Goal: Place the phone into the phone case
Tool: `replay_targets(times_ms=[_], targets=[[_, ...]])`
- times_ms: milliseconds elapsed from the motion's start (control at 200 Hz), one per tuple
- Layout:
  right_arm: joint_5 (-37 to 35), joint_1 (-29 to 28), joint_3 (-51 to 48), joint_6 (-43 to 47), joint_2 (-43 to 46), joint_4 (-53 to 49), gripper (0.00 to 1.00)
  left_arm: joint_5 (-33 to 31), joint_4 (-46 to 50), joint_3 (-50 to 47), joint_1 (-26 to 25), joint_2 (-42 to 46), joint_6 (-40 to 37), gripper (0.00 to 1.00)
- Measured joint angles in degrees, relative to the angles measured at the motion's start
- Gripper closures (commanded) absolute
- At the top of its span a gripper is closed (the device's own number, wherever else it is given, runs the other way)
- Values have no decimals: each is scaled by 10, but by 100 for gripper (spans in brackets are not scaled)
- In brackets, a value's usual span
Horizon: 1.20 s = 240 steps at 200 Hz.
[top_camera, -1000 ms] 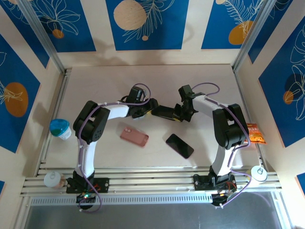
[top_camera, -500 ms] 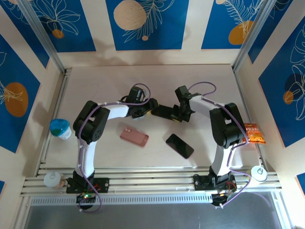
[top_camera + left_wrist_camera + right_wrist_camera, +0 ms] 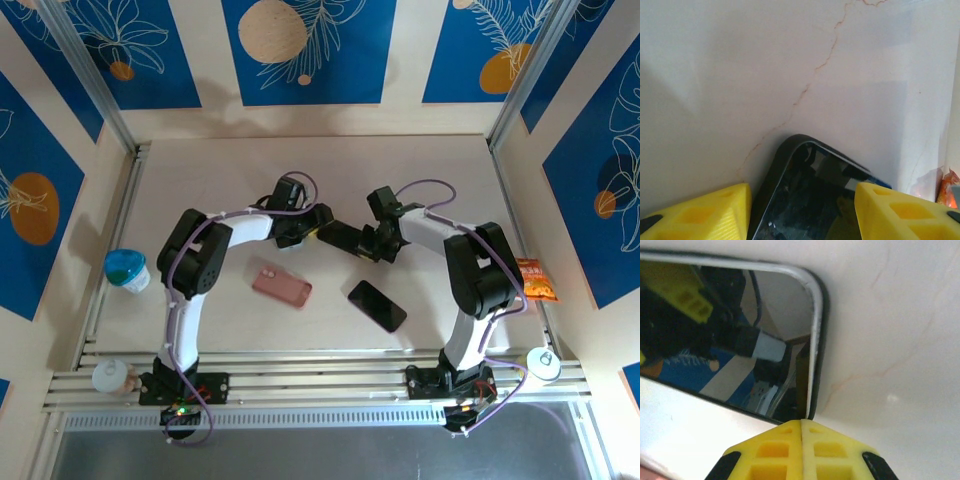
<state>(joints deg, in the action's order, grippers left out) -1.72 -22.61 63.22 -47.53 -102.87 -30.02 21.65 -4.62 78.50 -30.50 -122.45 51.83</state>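
Teal-lidded cup (image 3: pixel 127 269): stands at the far left edge of the table (image 3: pixel 220 170), close beside the left arm's elbow.
Small cup (image 3: pixel 110 376): sits on the rail at the near-left corner, beside the left arm's base.
Pink phone case (image 3: pixel 281 284): lies flat on the table, near and a little left of centre, with two small dots at its far-left end; nothing touches it.
Left gripper (image 3: pixel 322 230): reaches in from the left at mid-table. In the left wrist view its jaws stand at a middling width, and the yellow fingers (image 3: pixel 705 212) sit on either side of the phone's width, against its edges. It grips the phone.
Phone (image 3: pixel 345 237): dark and glossy, held between the two grippers at the table's centre, beyond the pink phone case and apart from it. The left wrist view shows its rounded corner (image 3: pixel 790 150) over the pale, veined tabletop. The right wrist view shows its glass (image 3: pixel 730 325) mirroring the arm and the blue wall panels.
Black slab (image 3: pixel 377 306): phone-shaped, lies flat and angled on the table, just right of the pink phone case and nearer than the held phone.
Right gripper (image 3: pixel 368 243): comes in from the right with its jaws pressed fully together. Its yellow tip (image 3: pixel 801 429) touches the phone's corner.
Orange packet (image 3: pixel 535 280): rests at the right wall, beside the right arm's elbow.
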Motion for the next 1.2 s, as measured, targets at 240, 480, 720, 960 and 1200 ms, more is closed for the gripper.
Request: replay_targets(times_ms=[240,480,720,960,1200], targets=[[22,20,67,18,8,-43,100,-1,2,30,0,-12,-19,43],[18,61,111,53,-5,-42,100,-7,11,24,0,-4,-29,43],[14,64,113,70,-60,-48,100,-7,8,-14,0,42,-29,43],[4,64,116,77,-73,-54,100,-6,-9,-42,0,56,-18,43],[4,65,117,81,-73,-55,100,-2,-25,-51,-3,56,-7,43]])
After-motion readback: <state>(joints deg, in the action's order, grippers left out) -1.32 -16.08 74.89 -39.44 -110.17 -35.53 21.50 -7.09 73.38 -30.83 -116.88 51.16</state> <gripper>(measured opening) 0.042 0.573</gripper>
